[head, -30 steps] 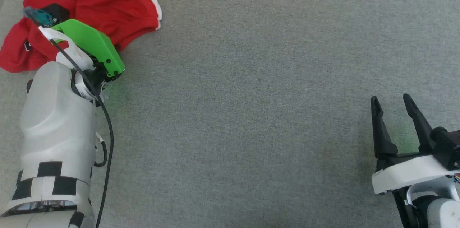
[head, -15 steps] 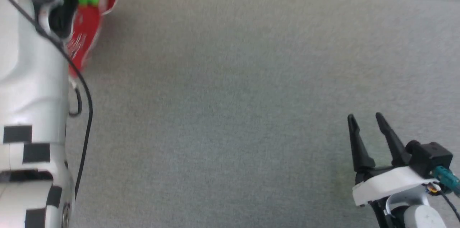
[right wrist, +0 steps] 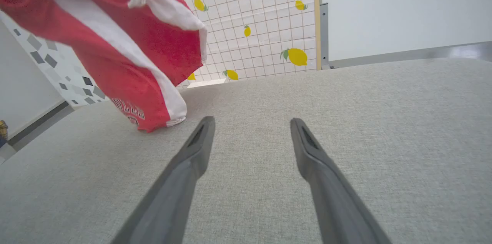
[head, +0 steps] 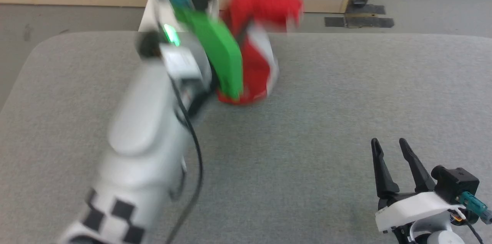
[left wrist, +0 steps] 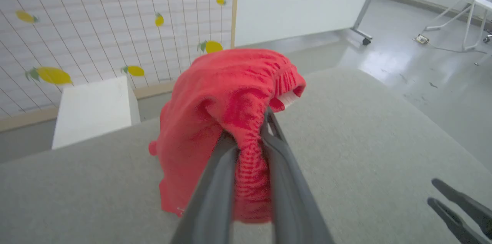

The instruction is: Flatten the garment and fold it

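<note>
The left gripper point(left wrist: 249, 132) is clenched on the gathered waistband of the bright red soft fabric shorts with a white side stripe point(left wrist: 207, 98). It holds them above the grey cloth-covered table point(head: 346, 102), probably so they hang loose for flattening. The hem perhaps touches the table, but blur hides it. The right gripper point(head: 389, 142) waits low, spread and empty.

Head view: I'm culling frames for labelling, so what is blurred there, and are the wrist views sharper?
Head view: the left arm and the garment are motion-smeared, the right pincer and grey surface crisp. Left wrist view: mild softness where the left pincer clamps the garment. Right wrist view: sharp, with wide-angle bending.
</note>
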You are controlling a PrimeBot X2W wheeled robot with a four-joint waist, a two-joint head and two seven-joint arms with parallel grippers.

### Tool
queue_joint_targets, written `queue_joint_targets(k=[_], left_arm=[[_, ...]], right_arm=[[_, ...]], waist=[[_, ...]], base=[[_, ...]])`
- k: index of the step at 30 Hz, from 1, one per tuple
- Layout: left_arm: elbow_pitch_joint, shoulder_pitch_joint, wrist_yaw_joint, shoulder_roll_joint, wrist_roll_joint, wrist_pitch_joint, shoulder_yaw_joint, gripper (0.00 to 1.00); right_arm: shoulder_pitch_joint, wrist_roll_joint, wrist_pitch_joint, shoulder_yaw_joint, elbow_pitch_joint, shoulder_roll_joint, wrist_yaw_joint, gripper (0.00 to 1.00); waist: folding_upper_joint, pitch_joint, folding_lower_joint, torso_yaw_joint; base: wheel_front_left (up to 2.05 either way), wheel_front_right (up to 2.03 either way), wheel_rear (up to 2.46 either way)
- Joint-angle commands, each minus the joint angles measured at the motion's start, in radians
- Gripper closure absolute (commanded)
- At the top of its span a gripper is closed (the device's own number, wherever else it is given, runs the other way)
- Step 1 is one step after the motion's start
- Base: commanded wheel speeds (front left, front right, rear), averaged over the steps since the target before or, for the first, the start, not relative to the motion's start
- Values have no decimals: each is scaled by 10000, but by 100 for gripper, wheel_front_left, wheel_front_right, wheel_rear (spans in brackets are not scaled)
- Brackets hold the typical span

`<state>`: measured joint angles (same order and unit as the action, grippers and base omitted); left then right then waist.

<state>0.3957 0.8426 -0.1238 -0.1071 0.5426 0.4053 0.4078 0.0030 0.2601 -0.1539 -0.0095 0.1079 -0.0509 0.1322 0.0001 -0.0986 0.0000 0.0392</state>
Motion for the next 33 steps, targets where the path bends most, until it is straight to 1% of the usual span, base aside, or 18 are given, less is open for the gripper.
queue_joint_targets(k=[1, 6, 9, 10, 11, 12, 15, 17, 19, 20, 22, 23, 25, 26, 29, 31, 33], left_arm=[[244, -841, -65, 106, 122, 58, 281, 100], [1236, -3115, 44, 450, 565, 219, 1278, 100], [1573, -3910, 202, 529, 899, 284, 1687, 100], [1566, -4075, 283, 545, 1135, 215, 1690, 98], [1511, -4129, 342, 552, 1261, 154, 1709, 29], [1361, -4132, 423, 558, 1447, -11, 1656, 0], [611, -4057, 604, 563, 2405, -560, 1248, 0], [37, -4003, 767, 565, 3001, -960, 763, 0], [-484, -4001, 990, 494, 3220, -1466, 189, 0], [-752, -4046, 1123, 302, 3150, -1808, -93, 0], [-1171, -4241, 1359, -151, 2786, -2574, -513, 0], [-1362, -4378, 1414, -549, 2276, -3095, -560, 0], [-1492, -4787, 1678, -1152, 1358, -3937, -544, 0], [-1545, -4982, 1795, -1336, 1015, -4342, -542, 0], [-1640, -5759, 2193, -1677, 241, -5643, -619, 0], [-1697, -6232, 2393, -1752, -53, -6157, -653, 0], [-1829, -6646, 2589, -1751, -303, -6415, -682, 0]], right_arm=[[71, 111, -106, 23, 60, 7, -15, 0], [70, 188, -166, 107, 168, 7, -15, 0], [66, 203, -194, 106, 180, 7, -15, 0], [71, 203, -201, 90, 186, 7, -15, 0], [77, 202, -202, 70, 191, 7, -15, 0], [85, 196, -199, 47, 199, 7, -15, 0], [112, 187, -180, 55, 230, 7, -15, 0], [132, 214, -176, 80, 261, 7, -15, 0], [161, 249, -180, 113, 300, 7, -15, 0], [183, 269, -178, 137, 321, 7, -15, 0], [230, 298, -175, 171, 349, 7, -15, 0], [265, 315, -159, 189, 366, 7, -15, 0], [340, 345, -64, 205, 407, 7, -15, 0], [376, 342, 2, 212, 428, 7, -15, 0], [536, 330, 458, 233, 554, 7, -15, 0], [582, 373, 818, 242, 573, 7, -15, 0], [507, 373, 1421, 411, 581, 7, -15, 0]], waist=[[-1, 138, 0, -383], [-1, 57, 0, -706], [-1, 26, 0, -767], [-1, 30, 0, -763], [-1, 38, 0, -742], [-1, 59, 0, -694], [-1, 177, 0, -557], [-1, 275, 0, -477], [-1, 384, 0, -410], [-1, 438, 0, -385], [-1, 519, 0, -351], [-1, 569, 0, -326], [-1, 611, 0, -283], [-1, 626, 0, -264], [-1, 709, 0, -180], [-1, 737, 0, -123], [-1, 751, 0, -64]], base=[[0, 0, 0], [0, 0, 0], [0, 0, 0], [0, 0, 0], [0, 0, 0], [0, 0, 0], [0, 0, 0], [0, 0, 0], [0, 0, 0], [0, 0, 0], [0, 0, 0], [0, 0, 0], [0, 0, 0], [0, 0, 0], [0, 0, 0], [0, 0, 0], [0, 0, 0]])
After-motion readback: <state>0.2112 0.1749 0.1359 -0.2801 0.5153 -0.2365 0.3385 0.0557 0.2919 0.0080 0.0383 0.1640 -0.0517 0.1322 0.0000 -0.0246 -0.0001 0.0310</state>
